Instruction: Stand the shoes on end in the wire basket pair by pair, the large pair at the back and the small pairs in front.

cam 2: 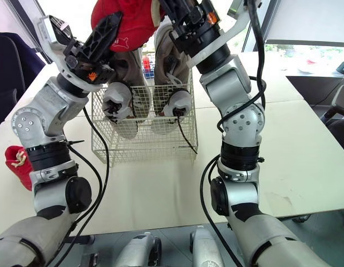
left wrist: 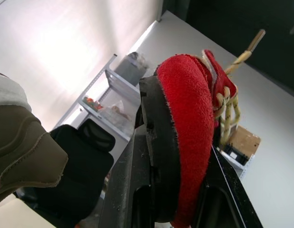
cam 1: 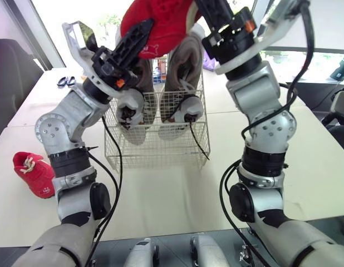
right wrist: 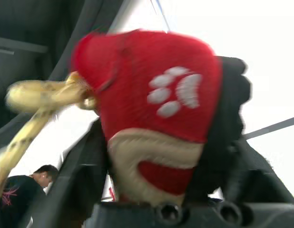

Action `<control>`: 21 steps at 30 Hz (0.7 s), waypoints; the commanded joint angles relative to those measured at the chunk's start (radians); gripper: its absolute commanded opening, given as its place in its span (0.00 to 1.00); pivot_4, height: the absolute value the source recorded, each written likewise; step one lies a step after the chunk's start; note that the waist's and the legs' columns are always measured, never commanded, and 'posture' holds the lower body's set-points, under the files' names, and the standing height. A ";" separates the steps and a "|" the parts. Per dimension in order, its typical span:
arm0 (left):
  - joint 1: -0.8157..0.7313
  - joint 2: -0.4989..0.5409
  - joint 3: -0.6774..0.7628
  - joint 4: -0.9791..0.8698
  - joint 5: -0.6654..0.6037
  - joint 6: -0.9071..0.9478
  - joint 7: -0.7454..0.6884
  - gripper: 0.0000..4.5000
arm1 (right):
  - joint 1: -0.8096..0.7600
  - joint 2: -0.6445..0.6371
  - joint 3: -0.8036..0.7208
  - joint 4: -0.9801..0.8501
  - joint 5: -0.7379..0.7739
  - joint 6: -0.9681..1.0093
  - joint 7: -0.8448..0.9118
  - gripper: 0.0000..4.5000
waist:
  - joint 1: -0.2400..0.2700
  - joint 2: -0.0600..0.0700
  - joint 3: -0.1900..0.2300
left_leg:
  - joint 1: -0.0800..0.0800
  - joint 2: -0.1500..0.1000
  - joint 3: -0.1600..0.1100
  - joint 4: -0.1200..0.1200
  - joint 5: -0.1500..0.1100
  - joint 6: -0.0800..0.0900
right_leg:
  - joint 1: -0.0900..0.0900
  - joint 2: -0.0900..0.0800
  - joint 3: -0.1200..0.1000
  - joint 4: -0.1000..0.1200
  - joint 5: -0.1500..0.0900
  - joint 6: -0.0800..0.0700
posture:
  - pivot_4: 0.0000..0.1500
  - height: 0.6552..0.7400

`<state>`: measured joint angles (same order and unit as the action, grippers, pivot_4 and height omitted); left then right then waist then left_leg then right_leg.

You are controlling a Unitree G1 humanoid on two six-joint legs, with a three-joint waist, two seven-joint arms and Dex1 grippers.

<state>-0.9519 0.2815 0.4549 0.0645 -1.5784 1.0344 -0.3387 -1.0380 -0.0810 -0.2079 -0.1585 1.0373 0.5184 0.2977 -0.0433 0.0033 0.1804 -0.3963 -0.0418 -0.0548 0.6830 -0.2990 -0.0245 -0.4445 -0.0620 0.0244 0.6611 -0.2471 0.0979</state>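
1. The left gripper (cam 1: pixel 136 36) is closed on one red shoe (cam 1: pixel 161 22), raised high, and the right gripper is closing on it from the opposite side.
2. Directly beneath both grippers sits the wire basket (cam 1: pixel 155 154). The large brown pair (cam 1: pixel 182 67) already stands on end at its back, so the small pairs are probably the step in hand.
3. The next move likely calls for one gripper to release, and the other to lower the shoe upright into the front space.
4. The matching red shoe (cam 1: pixel 34 173) lies on the table, far below and outboard of the left gripper.
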 commanded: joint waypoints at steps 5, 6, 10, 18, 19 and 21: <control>0.046 0.067 -0.085 -0.110 0.117 -0.043 -0.044 0.80 | -0.033 -0.006 0.023 -0.022 0.002 0.000 0.037 0.12 | 0.000 0.000 0.000 | 0.000 0.000 0.000 0.000 0.000 0.000 | 0.000 0.000 0.000 0.000 0.000 0.000 | 1.00 1.00; 0.055 0.077 -0.096 -0.124 0.143 -0.051 -0.044 0.92 | -0.034 -0.007 0.025 -0.021 0.002 0.001 0.040 0.12 | 0.000 0.000 0.000 | 0.000 0.000 0.000 0.000 0.000 0.000 | 0.000 0.000 0.000 0.000 0.000 0.000 | 1.00 1.00; 0.150 0.207 -0.155 -0.264 0.277 -0.061 -0.128 1.00 | -0.061 -0.093 0.018 0.006 -0.033 0.006 0.111 0.12 | -0.001 0.000 0.000 | 0.000 0.000 0.000 -0.001 0.000 0.000 | 0.000 0.000 0.000 -0.001 0.000 0.000 | 1.00 1.00; 0.432 0.544 -0.068 -0.482 0.263 0.046 -0.199 1.00 | -0.013 -0.531 -0.001 0.113 -0.089 0.082 0.561 0.12 | 0.003 0.000 0.000 | 0.000 0.001 0.000 -0.002 -0.004 0.008 | 0.004 0.000 0.000 -0.011 0.000 0.000 | 1.00 1.00; 0.443 0.561 -0.059 -0.495 0.277 0.037 -0.177 1.00 | -0.002 -0.563 0.015 0.117 -0.103 0.087 0.609 0.12 | 0.005 0.000 0.000 | 0.000 0.001 0.000 -0.002 -0.005 0.009 | 0.004 0.000 0.000 -0.012 0.000 0.000 | 1.00 1.00; 0.457 0.569 -0.038 -0.518 0.214 0.032 -0.106 1.00 | 0.022 -0.607 0.044 0.111 -0.125 0.093 0.685 0.12 | 0.006 0.000 0.000 | 0.002 0.001 0.000 -0.002 -0.006 0.010 | 0.007 0.000 0.000 -0.012 0.000 0.000 | 1.00 1.00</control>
<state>-0.4867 0.8409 0.3725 -0.4174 -1.3089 1.0776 -0.4961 -1.0102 -0.6710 -0.1809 -0.0217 0.9239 0.6124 0.9099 -0.0371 0.0032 0.1809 -0.3931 -0.0407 -0.0548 0.6809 -0.3046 -0.0146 -0.4370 -0.0624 0.0244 0.6491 -0.2473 0.0976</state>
